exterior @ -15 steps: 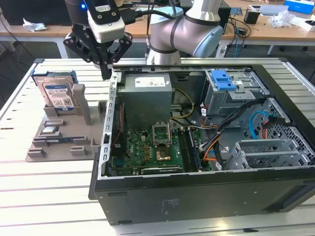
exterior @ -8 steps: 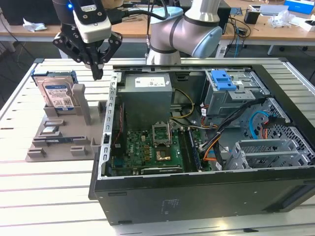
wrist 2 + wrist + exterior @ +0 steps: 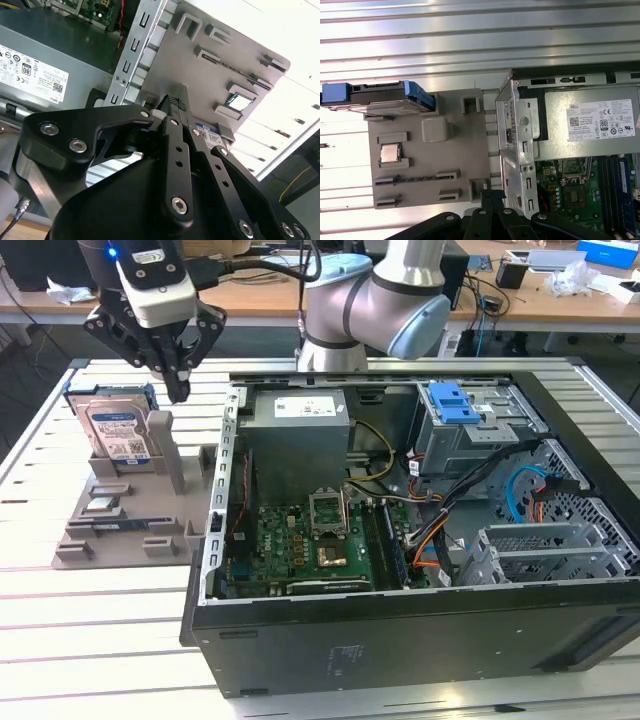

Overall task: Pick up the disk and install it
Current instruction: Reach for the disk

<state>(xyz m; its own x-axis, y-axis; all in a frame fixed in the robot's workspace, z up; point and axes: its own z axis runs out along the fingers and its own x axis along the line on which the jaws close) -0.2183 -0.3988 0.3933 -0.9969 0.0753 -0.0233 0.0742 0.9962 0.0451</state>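
**Disk parked in fixture, gripper empty above**

The disk [image 3: 115,430] stands on edge, label facing out, at the far end of the grey fixture [image 3: 120,525] on the slatted tabletop [image 3: 60,620]. Above the fixture's tall post, just to the exterior view's right of the disk and clear of it, hangs the gripper [image 3: 178,390], fingers pinched together on nothing. Against the fixture's right side lies the open computer case [image 3: 400,630].

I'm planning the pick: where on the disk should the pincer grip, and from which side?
Probably the top edge, pinched across its two faces, coming from above. The disk stands upright in the grey holder, which cradles its base, leaving the blue-railed top free.
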